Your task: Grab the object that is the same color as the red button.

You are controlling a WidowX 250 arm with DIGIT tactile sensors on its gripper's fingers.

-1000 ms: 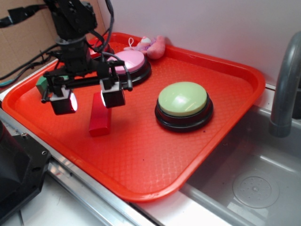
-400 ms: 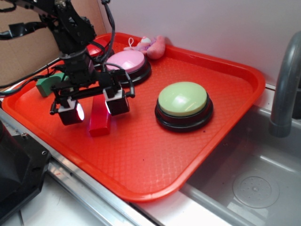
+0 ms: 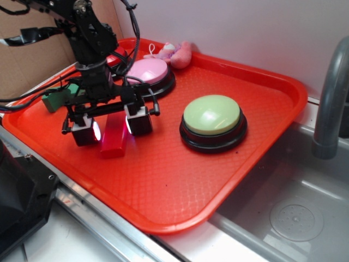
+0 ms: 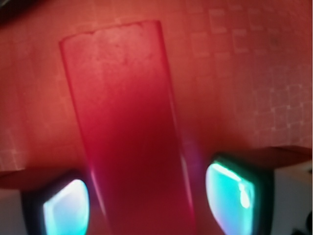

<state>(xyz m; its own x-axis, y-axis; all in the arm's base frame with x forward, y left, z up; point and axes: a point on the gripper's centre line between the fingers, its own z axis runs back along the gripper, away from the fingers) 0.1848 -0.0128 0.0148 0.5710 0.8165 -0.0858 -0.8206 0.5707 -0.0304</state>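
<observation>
Tray layout, with the end effector straddling the block

A tray [image 3: 163,207] lies on the bench beside a sink basin [image 3: 294,218] on its right, with a faucet pipe [image 3: 330,98] rising at the far right. On the tray, the bar-shaped block [image 3: 113,139] lies near the left front, and the end effector [image 3: 112,124] is low over it with one finger on each side, open; the wrist view shows the block [image 4: 127,132] running up between the two fingertips [image 4: 66,208]. Behind the block sits one dome button [image 3: 148,73], with another button [image 3: 116,56] half hidden behind the arm. A third dome button [image 3: 212,121] sits to the right, mid-tray. An arch-shaped block [image 3: 57,98] lies at the tray's left edge, a small plush toy [image 3: 173,53] at the back rim.
</observation>
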